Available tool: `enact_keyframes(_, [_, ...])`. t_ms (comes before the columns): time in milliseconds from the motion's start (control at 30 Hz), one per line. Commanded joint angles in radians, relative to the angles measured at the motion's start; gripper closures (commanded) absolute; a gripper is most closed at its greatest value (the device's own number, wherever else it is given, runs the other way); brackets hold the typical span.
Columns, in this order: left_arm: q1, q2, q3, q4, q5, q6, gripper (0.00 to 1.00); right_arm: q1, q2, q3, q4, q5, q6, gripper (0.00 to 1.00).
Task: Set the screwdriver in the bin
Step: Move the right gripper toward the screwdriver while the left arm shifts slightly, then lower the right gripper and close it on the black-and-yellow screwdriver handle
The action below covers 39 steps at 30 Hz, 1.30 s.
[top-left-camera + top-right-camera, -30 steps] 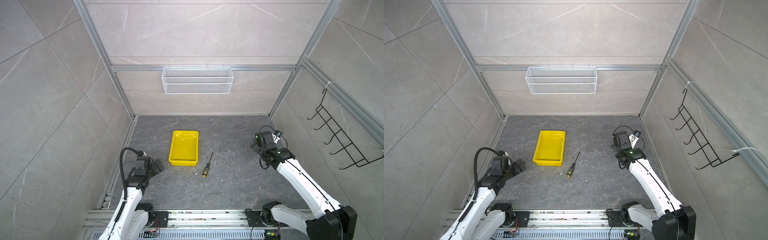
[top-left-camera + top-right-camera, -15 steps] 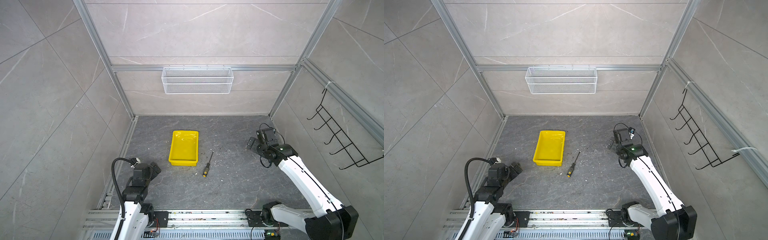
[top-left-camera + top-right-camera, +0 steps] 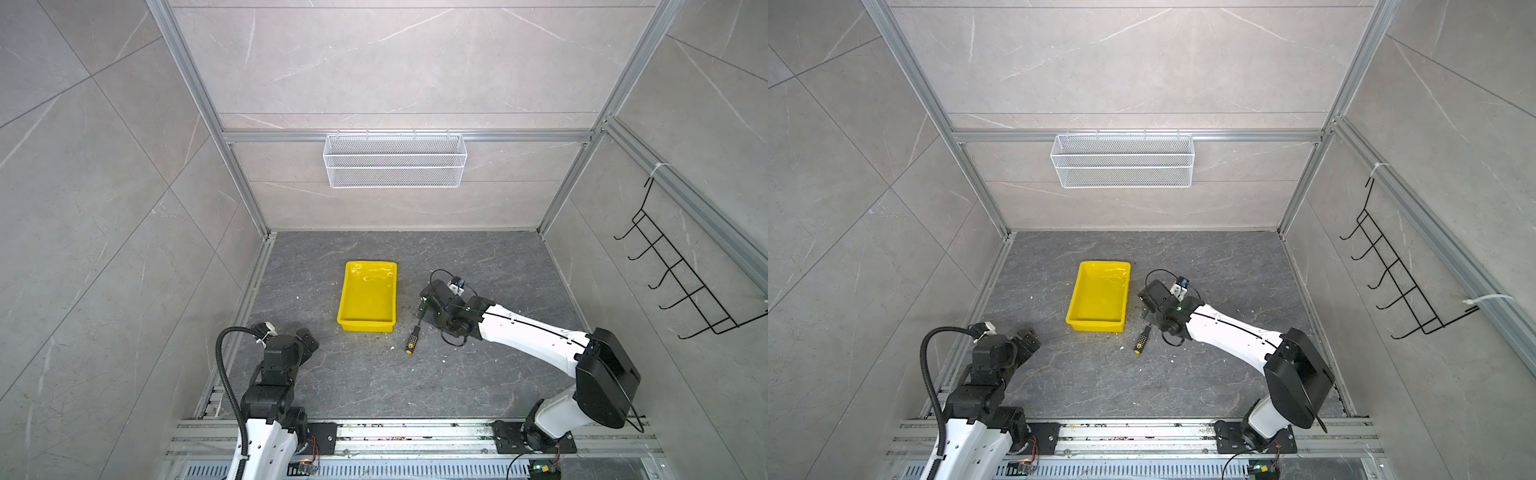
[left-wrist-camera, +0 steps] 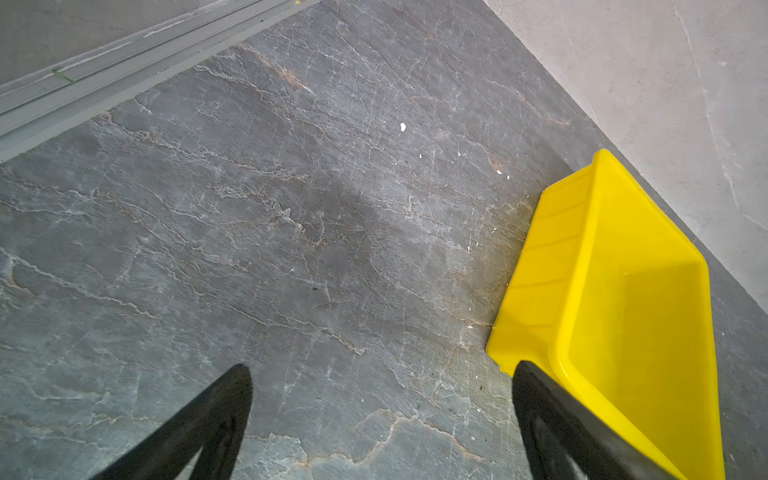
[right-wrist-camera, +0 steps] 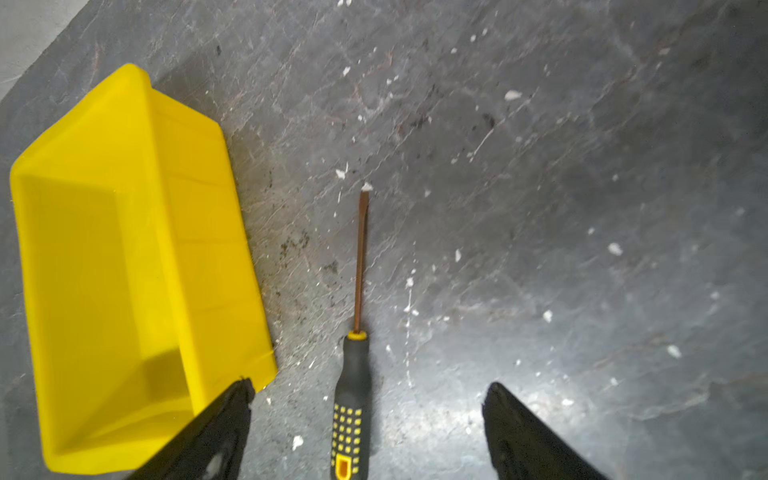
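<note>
Screwdriver point(image 3: 412, 340) lies alongside bin point(image 3: 365, 326), tip toward back wall point(image 3: 395, 208).

A white mesh basket point(image 3: 395, 162) hangs on the back wall, a black hook rack point(image 3: 683, 272) on the right wall, and white crumbs point(image 5: 513, 94) fleck the grey bench point(image 3: 374, 382).

Right wrist view: right gripper point(image 5: 368, 384) fingers point(image 5: 224, 419) cut off by picture edge, only tips show. Screwdriver point(image 5: 352, 386) handle end cut off by same edge. One corner of bin point(image 5: 199, 232) hidden behind finger. Far floor point(image 5: 623, 166) a bit blurry.

Left wrist view: left gripper point(image 4: 382, 368) fingers cut off by edge too. Bin runs out of picture; one corner hidden behind finger.

Both top views: screwdriver tip end hidden under right gripper. Right gripper fingers hidden under own wrist. Left gripper fingers too small and dark to tell apart. Left arm point(image 3: 266, 440) base cut off by edge.
</note>
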Motion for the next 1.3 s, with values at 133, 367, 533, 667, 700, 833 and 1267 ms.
enact_keyframes(133, [-0.001, -0.015, -0.009, -0.003, -0.038, -0.020, 0.02, 0.030, 0.054, -0.048, 0.082, -0.058, 0.156, 0.18])
enact_keyframes(367, [0.000, 0.003, -0.007, -0.015, -0.051, -0.040, 0.03, 0.075, 0.124, -0.047, 0.095, -0.095, 0.242, 0.33])
enact_keyframes(533, [0.001, 0.008, -0.006, -0.012, -0.052, -0.040, 0.03, 0.083, 0.195, -0.052, 0.135, -0.174, 0.293, 0.34])
enact_keyframes(667, [0.000, 0.011, -0.011, 0.010, -0.051, -0.030, 0.04, 0.082, 0.230, -0.086, 0.192, -0.225, 0.342, 0.35])
enact_keyframes(700, [0.000, 0.013, -0.012, 0.016, -0.052, -0.029, 0.03, 0.082, 0.235, -0.091, 0.200, -0.233, 0.350, 0.35])
enact_keyframes(833, [0.000, 0.022, -0.007, 0.009, -0.050, -0.028, 0.04, 0.083, 0.240, -0.111, 0.206, -0.246, 0.366, 0.36])
enact_keyframes(1267, [0.000, 0.027, -0.007, -0.001, -0.070, -0.035, 0.04, 0.079, 0.313, -0.123, 0.205, -0.260, 0.395, 0.55])
